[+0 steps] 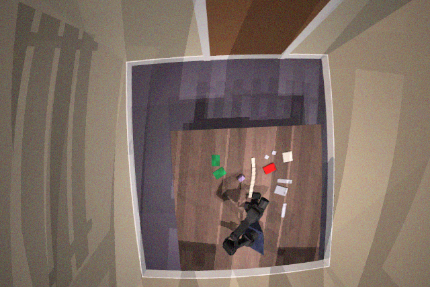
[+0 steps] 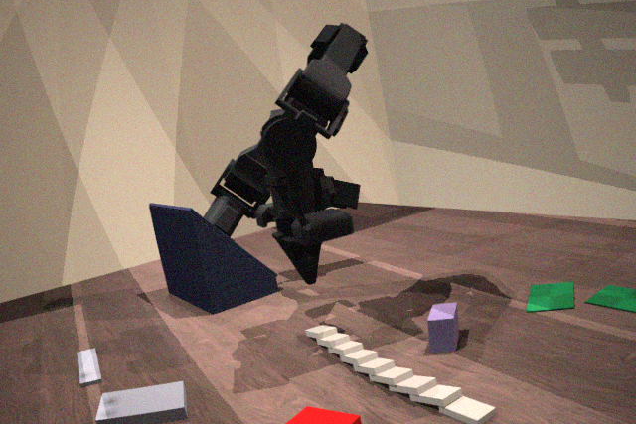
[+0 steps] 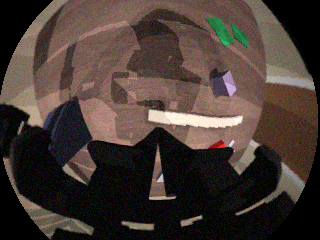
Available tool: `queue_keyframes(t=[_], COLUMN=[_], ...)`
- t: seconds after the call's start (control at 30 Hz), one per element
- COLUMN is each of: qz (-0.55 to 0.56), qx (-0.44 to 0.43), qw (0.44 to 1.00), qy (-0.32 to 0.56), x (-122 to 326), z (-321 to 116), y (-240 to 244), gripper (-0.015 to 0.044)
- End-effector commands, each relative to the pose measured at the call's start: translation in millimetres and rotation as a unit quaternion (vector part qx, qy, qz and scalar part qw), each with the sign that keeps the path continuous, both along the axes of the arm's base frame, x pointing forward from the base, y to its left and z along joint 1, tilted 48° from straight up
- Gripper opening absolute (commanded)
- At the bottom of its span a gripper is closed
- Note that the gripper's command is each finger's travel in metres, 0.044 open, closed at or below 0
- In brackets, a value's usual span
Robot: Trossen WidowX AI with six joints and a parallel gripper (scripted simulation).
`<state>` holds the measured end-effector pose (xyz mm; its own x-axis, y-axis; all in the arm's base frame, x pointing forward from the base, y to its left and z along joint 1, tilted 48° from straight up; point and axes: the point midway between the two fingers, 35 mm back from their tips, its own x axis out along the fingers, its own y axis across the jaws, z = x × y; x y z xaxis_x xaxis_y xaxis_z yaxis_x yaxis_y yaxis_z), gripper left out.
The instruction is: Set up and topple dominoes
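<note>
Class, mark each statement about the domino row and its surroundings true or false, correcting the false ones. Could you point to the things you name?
1. The cream rectangular dominoes [image 1: 252, 174] [image 2: 393, 374] [image 3: 195, 120] all stand upright. False: they lie toppled, overlapping in a row.
2. The black parallel-jaw gripper [image 2: 310, 280] [image 3: 158, 130] is shut, holding nothing. True.
3. The purple block [image 1: 240, 178] [image 2: 442, 328] [image 3: 223, 84] lies under the dominoes. False: it stands beside the row.
4. Two flat green pieces [image 1: 216, 160] [image 2: 551, 296] [image 3: 220, 32] lie beyond the purple block from the row. True.
</note>
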<state>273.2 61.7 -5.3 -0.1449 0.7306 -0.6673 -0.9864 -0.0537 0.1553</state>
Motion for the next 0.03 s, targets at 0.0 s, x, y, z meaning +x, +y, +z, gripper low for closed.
queue_keyframes(t=[0.0], qz=[0.003], qx=[-0.001], qw=[1.0], qy=[0.0], x=[-0.5], z=[-0.3], y=[-0.4], gripper=[0.0])
